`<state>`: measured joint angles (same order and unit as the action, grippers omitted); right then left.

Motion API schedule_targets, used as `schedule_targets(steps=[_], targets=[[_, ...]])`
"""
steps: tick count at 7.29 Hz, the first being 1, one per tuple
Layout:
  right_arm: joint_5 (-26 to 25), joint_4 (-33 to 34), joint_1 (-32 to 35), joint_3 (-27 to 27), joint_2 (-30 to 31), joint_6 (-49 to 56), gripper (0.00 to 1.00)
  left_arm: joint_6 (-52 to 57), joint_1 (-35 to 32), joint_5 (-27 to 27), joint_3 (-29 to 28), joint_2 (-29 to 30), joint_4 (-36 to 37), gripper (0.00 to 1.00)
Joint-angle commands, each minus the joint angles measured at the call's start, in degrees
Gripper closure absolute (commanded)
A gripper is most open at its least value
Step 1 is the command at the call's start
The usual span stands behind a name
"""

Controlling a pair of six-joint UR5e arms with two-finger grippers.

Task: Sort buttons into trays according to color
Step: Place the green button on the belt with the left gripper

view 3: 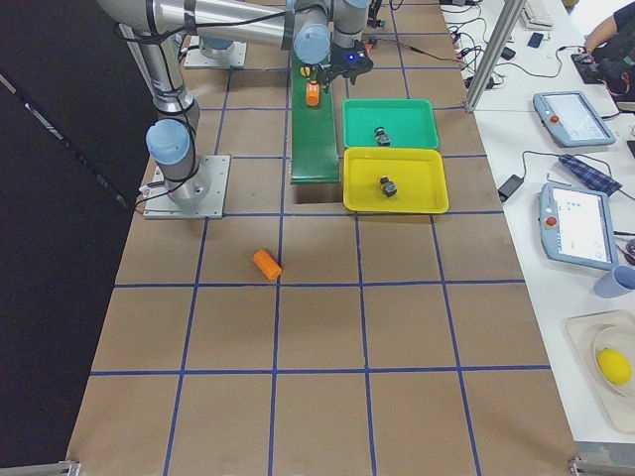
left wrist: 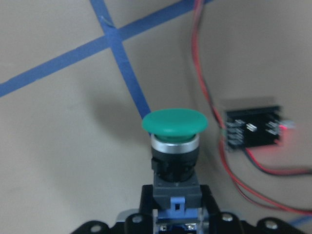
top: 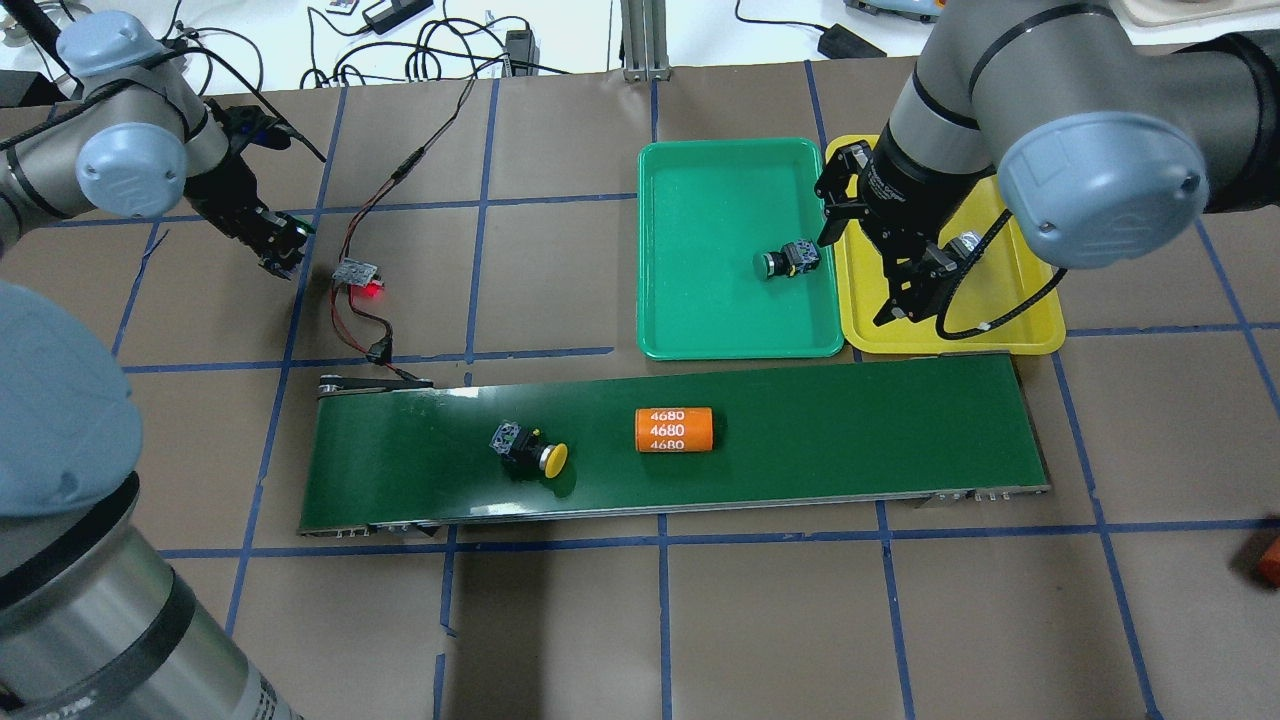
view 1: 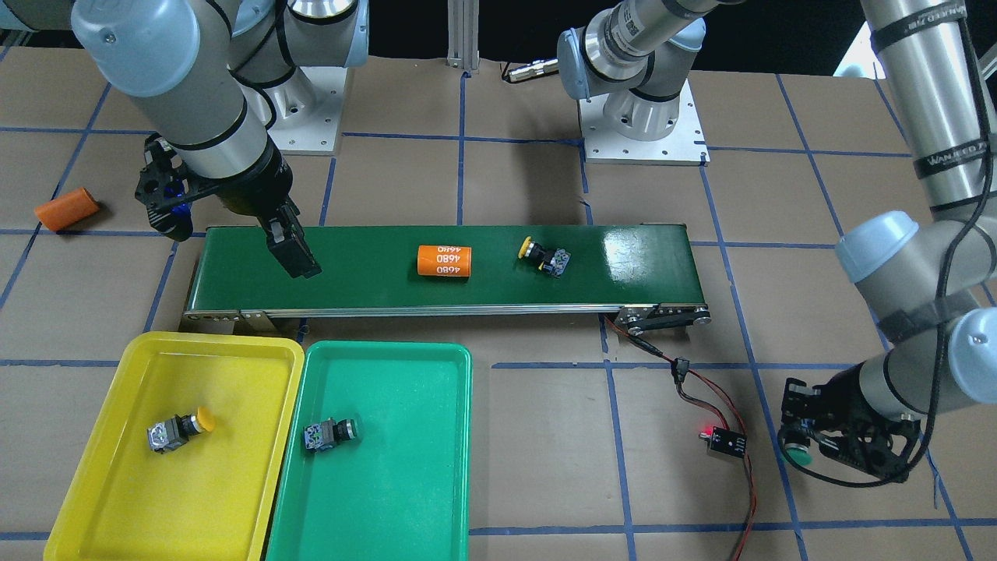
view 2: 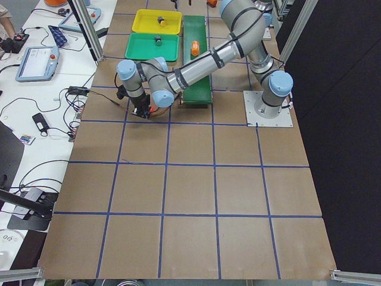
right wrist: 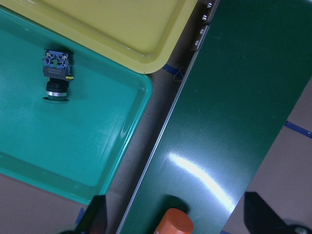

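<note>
My left gripper (top: 283, 255) is shut on a green-capped button (left wrist: 174, 129) and holds it just above the table beside the circuit board; the cap also shows in the front view (view 1: 796, 454). A yellow-capped button (top: 530, 450) lies on its side on the conveyor belt (top: 850, 430). One yellow button (view 1: 181, 428) rests in the yellow tray (view 1: 117, 374), and one green button (view 1: 331, 432) in the green tray (view 1: 389, 358). My right gripper (top: 915, 318) hangs open and empty over the belt's end by the yellow tray (top: 1040, 335).
An orange cylinder (top: 674, 430) lies mid-belt, a little way from the yellow button. Another orange cylinder (view 1: 66, 209) sits on the table beyond the belt's end. A black circuit board (view 1: 726, 442) with red wires lies close to my left gripper.
</note>
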<state>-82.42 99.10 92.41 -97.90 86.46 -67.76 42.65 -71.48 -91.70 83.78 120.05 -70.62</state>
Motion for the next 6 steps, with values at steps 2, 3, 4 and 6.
schedule_targets(steps=[2, 3, 4, 6], targets=[[-0.71, 0.05, 0.49, -0.53, 1.34, -0.27, 0.0, 8.73, -8.04, -0.15, 16.25, -19.27, -4.53, 1.0], [-0.55, 0.04, 0.67, -1.32, 1.87, -0.45, 0.0, 11.03, -9.37, -0.15, 23.46, -23.94, -3.57, 1.0], [-0.37, 0.22, 1.28, -2.46, 2.4, -3.32, 0.0, 18.1, -9.82, 0.29, 29.36, -28.25, -2.78, 1.0], [-2.02, 1.36, 4.26, -2.56, 2.75, -5.89, 0.0, 24.14, -11.48, 0.12, 35.63, -33.63, -2.07, 1.0]])
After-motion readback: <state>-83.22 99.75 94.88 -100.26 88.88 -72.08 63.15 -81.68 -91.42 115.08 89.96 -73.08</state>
